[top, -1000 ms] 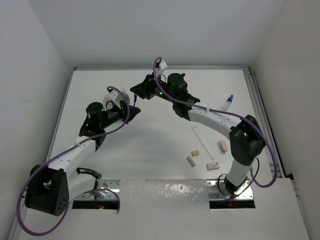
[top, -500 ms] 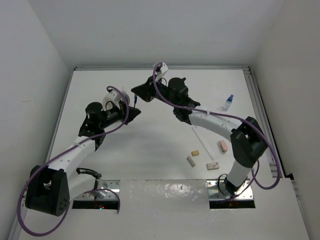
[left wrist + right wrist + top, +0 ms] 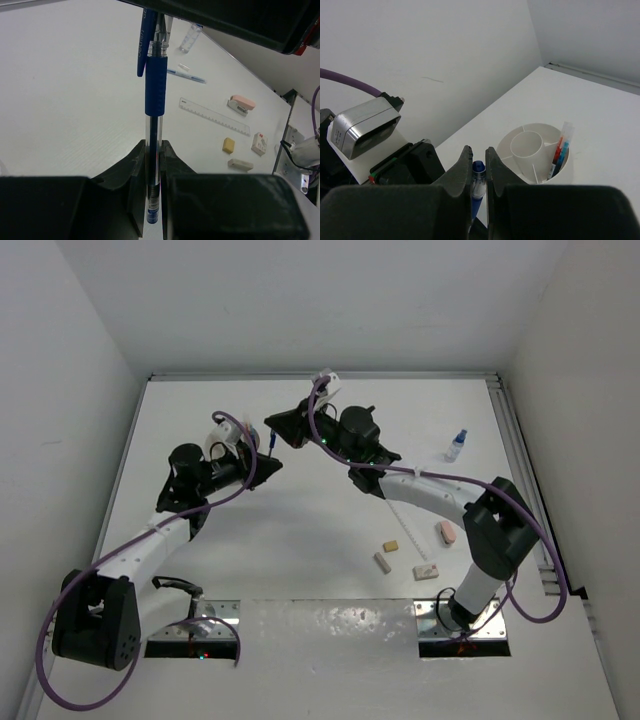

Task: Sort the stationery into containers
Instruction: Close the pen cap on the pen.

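Your left gripper (image 3: pixel 154 147) is clamped on the lower barrel of the blue pen (image 3: pixel 155 90), which stands straight up between its fingers. Your right gripper (image 3: pixel 478 151) meets it from the opposite side, its two fingers closed tight against the pen's other end. So both claws have the same pen, held in the air over the far middle of the table (image 3: pixel 300 530), a little left of centre.

The white tub (image 3: pixel 520 162) sits just beyond the right gripper's fingers. It has a round inner cup and divided outer compartments. Something clear with red and blue inside leans in one outer compartment, but you cannot tell how many items that is. In the top view the arms hide the tub.

The rest lies well apart on the right. The small bottle (image 3: pixel 456 445) is far right, the clear ruler (image 3: pixel 215 116) nearer, and the pink stapler (image 3: pixel 241 104), tan eraser (image 3: pixel 228 145) and white eraser (image 3: pixel 259 143) are near right.
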{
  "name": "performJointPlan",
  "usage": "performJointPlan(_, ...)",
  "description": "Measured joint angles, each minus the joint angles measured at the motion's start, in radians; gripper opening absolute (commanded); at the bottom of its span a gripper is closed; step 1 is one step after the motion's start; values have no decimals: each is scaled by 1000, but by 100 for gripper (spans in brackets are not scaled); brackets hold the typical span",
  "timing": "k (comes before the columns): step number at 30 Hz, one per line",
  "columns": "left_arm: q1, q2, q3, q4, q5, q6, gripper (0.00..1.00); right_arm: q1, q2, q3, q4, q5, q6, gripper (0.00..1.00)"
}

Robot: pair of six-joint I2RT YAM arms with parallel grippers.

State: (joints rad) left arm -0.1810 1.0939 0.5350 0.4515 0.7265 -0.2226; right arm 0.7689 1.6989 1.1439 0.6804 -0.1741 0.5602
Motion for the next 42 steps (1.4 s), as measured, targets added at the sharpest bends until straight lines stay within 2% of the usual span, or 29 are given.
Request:
performJointPlan(16, 15, 9, 0, -27, 33, 0, 0, 33, -3, -72, 86, 93, -8, 0)
performJointPlan(42, 26, 17, 0, -93, 35, 8, 0, 56, 32, -103, 142, 148, -16, 0)
